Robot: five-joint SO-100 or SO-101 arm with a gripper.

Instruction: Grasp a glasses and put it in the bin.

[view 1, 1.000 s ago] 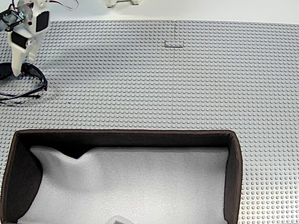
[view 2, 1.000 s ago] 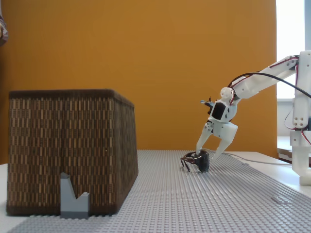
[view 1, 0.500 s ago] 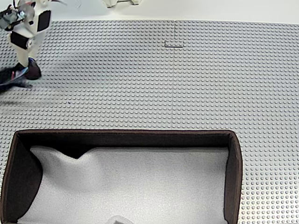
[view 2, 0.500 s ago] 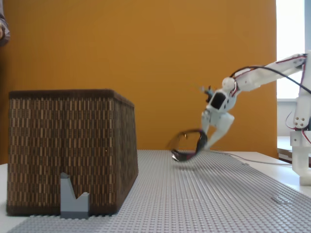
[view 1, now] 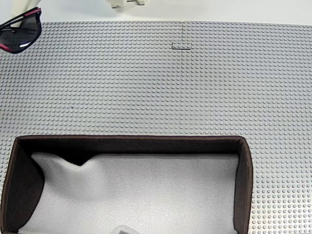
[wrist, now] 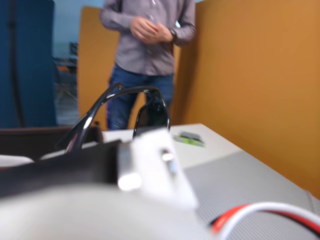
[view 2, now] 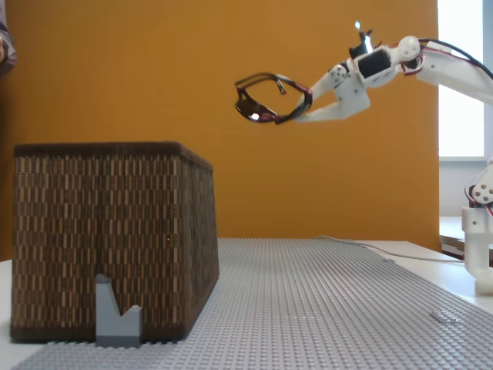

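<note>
Glasses (view 2: 266,99) hang high in the air, pinched by the end effector (view 2: 302,108) clenched on one end of the frame, up at about one o'clock from the bin (view 2: 108,239) in a fixed view. In the other fixed view they peek in at ten o'clock (view 1: 22,33), well apart from the bin (view 1: 246,180) on the studded worktop (view 1: 161,83). Risk, as I judge it: the off-centre pinch lets them swing or slip during the carry and drop short.

open air between my pincer (view 2: 296,116) and the bin (view 2: 108,231), bin mouth (view 1: 131,142) uncovered, studded counter (view 1: 170,87) bare
</note>
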